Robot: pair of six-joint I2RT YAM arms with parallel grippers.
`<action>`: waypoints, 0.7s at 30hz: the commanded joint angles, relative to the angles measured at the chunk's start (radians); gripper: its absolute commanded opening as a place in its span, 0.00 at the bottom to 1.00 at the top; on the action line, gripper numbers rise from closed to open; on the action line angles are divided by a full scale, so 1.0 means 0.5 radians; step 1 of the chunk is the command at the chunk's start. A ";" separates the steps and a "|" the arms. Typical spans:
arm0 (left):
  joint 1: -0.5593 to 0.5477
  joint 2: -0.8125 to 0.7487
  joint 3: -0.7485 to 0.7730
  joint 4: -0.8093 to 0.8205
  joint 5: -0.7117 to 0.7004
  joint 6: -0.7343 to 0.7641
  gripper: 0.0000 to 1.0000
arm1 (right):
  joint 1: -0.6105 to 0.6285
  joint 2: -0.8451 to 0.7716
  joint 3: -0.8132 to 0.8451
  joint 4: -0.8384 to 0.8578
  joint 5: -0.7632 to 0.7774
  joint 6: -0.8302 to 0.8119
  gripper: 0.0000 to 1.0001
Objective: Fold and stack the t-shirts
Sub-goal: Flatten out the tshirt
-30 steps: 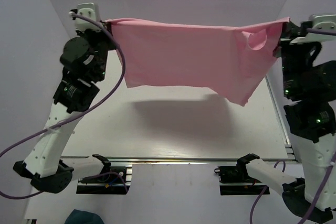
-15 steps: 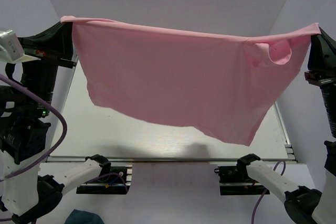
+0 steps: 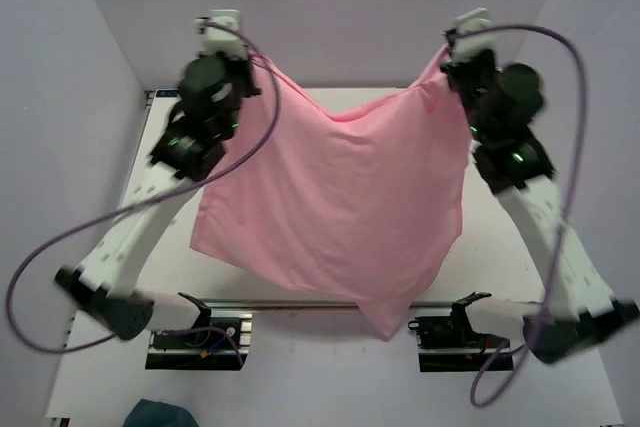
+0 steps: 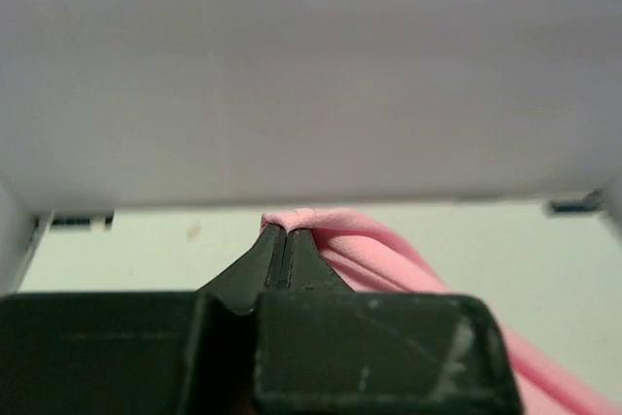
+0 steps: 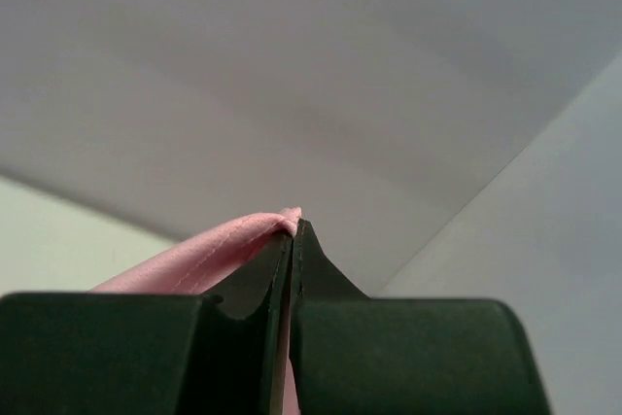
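Observation:
A plain light pink t-shirt (image 3: 340, 207) hangs in the air between my two grippers, sagging in the middle. Its lowest corner reaches down over the table's near edge. My left gripper (image 3: 256, 67) is shut on the shirt's upper left corner, and my right gripper (image 3: 444, 63) is shut on its upper right corner. In the left wrist view the jaws (image 4: 282, 232) are pressed together, with a pink fold (image 4: 389, 259) bulging out to their right. From the right wrist, the jaws (image 5: 293, 226) pinch a pink edge (image 5: 194, 255) that trails off to the left.
The white table (image 3: 500, 267) lies under the shirt, boxed in by pale walls at the back and both sides. A metal rail (image 3: 330, 304) with both arm mounts runs along the near edge. A small dark teal cloth (image 3: 160, 414) sits at the bottom left.
Both arms swung from wide apart to closer together. The shirt went from stretched flat to sagging between them.

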 commanded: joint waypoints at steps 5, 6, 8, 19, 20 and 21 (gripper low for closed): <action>0.279 0.862 -0.070 -0.081 -0.199 -0.338 0.00 | -0.191 0.929 0.040 0.269 0.170 0.112 0.00; 0.380 0.979 -0.014 -0.126 -0.075 -0.406 0.00 | -0.227 1.130 0.141 0.245 0.170 0.130 0.00; 0.476 1.365 0.191 -0.151 0.018 -0.458 0.00 | -0.289 1.541 0.432 0.113 0.137 0.234 0.00; 0.721 2.308 0.882 0.069 0.549 -0.462 0.00 | -0.412 2.549 1.170 0.051 -0.198 0.398 0.00; 0.740 2.336 0.906 0.070 0.607 -0.462 0.00 | -0.424 2.552 1.149 0.076 -0.201 0.407 0.00; 0.740 2.360 0.928 0.091 0.635 -0.462 0.00 | -0.427 2.562 1.115 0.173 -0.231 0.428 0.00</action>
